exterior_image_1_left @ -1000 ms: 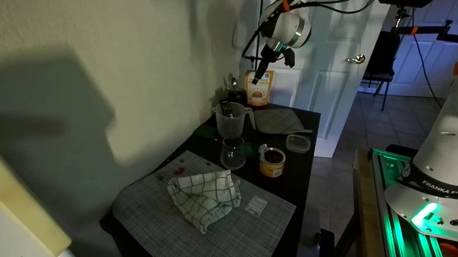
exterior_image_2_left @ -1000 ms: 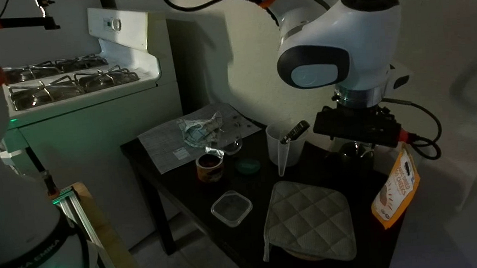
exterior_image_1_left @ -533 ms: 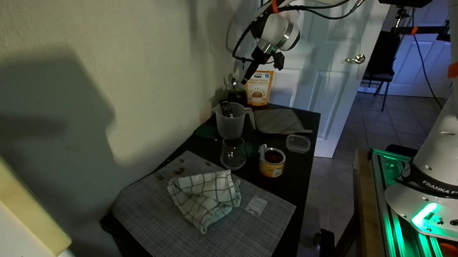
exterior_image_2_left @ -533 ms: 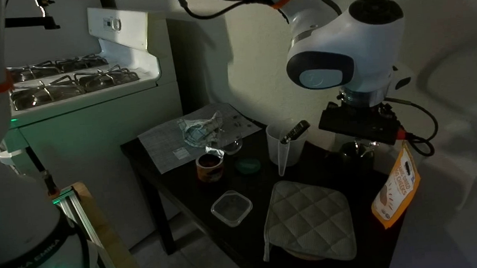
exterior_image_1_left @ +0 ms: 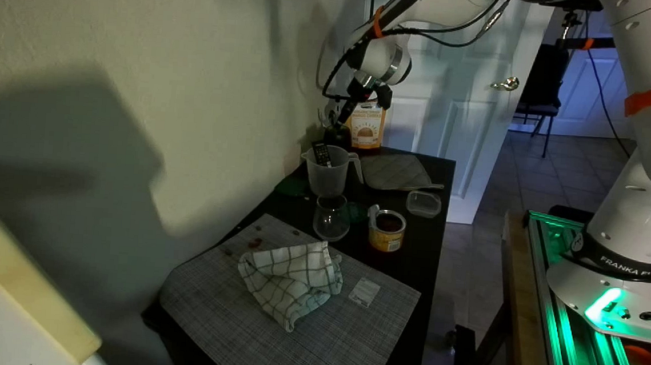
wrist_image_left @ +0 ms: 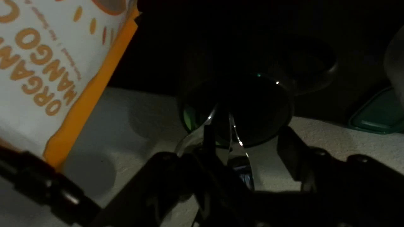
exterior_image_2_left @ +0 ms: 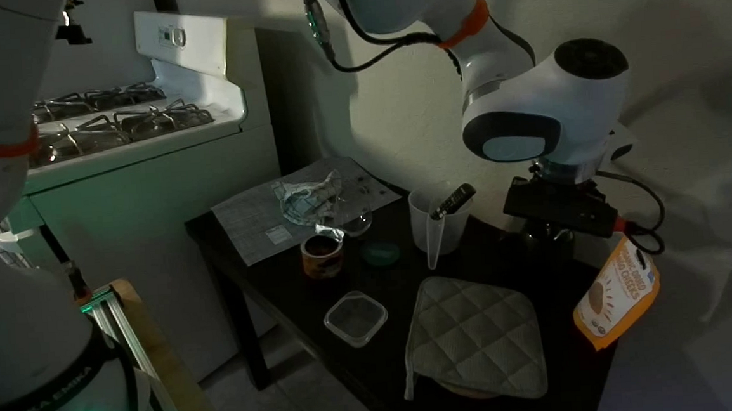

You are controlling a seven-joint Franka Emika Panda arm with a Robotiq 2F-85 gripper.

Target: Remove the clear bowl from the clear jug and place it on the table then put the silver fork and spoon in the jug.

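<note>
While the gripper [wrist_image_left: 247,134], partly open and gripping nothing, hangs near two utensils [wrist_image_left: 238,152] in a cup [wrist_image_left: 266,121], in an exterior view the jug [exterior_image_1_left: 334,181] holding a remote [exterior_image_1_left: 322,153] stands at that cup's six o'clock.

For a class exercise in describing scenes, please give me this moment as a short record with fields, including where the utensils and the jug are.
Utensils: at least two, metal, in the dark cup; whether one is a fork cannot be told
End effector: open, close to the utensils
Clear jug: upright, a black remote slanting at its mouth
Snack pouch: orange and white, near the dark cup
Checked cloth: crumpled on the grey placemat
Surface: dark table
</note>
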